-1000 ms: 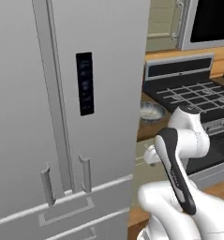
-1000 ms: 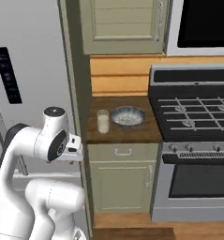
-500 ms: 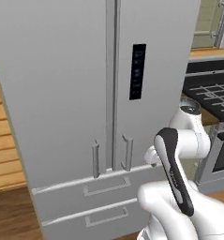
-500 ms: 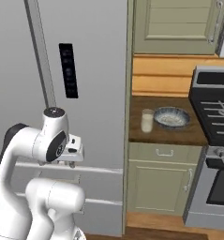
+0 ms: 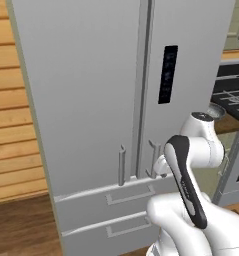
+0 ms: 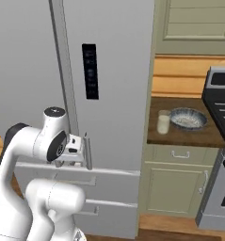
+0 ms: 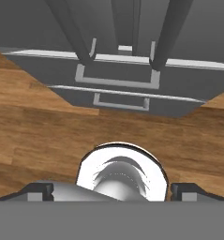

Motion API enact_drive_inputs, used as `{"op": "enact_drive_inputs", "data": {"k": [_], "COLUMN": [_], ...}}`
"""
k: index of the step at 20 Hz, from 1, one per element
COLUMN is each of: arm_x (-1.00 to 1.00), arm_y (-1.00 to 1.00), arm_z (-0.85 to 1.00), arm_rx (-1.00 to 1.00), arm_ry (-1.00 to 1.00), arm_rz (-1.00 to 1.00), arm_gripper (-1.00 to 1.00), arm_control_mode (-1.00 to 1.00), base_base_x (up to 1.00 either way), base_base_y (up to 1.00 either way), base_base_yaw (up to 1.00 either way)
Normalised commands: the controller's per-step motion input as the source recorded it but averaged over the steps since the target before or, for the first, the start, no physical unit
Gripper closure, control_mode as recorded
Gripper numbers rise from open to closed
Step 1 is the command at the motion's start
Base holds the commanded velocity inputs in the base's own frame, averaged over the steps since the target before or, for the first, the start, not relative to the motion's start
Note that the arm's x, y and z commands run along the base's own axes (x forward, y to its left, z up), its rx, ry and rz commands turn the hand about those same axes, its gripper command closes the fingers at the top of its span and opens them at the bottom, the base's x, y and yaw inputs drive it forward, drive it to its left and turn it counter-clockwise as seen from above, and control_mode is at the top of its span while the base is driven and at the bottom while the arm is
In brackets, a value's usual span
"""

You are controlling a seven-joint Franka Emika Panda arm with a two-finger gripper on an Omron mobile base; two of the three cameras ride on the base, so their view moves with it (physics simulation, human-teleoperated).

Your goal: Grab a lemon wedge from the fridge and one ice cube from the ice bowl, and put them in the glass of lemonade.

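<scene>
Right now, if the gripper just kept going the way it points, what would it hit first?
Probably the wooden floor: the open gripper looks mostly down, in front of the fridge, with the door handles and drawers off its line. Depth is unclear; a less steep line would meet the fridge.

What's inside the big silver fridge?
You can't see inside. The fridge has both doors closed, and its two lower drawers are closed too, so whatever is in there is hidden.
</scene>
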Motion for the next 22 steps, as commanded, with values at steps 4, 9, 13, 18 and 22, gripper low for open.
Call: {"op": "enact_drive_inputs", "data": {"k": [4,9,13,18,22], "arm_x": [0.00,0.00,0.00,0.00,0.00], "arm_y": [0.00,0.00,0.00,0.00,0.00], "arm_z": [0.00,0.00,0.00,0.00,0.00], "arm_rx": [0.00,0.00,0.00,0.00,0.00], "arm_ry": [0.00,0.00,0.00,0.00,0.00], "arm_rz": [0.00,0.00,0.00,0.00,0.00], "arm_gripper": [-1.00,-1.00,-1.00,-1.00,-1.00], "arm_control_mode": [1.00,1.00,1.00,1.00,1.00], "base_base_x": [-0.40,-0.98,-0.95,-0.61,0.00], "base_base_y": [-0.04,-0.02,0.00,0.01,0.00], "base_base_yaw": [0.00,0.03,0.05,0.06,0.00]}}
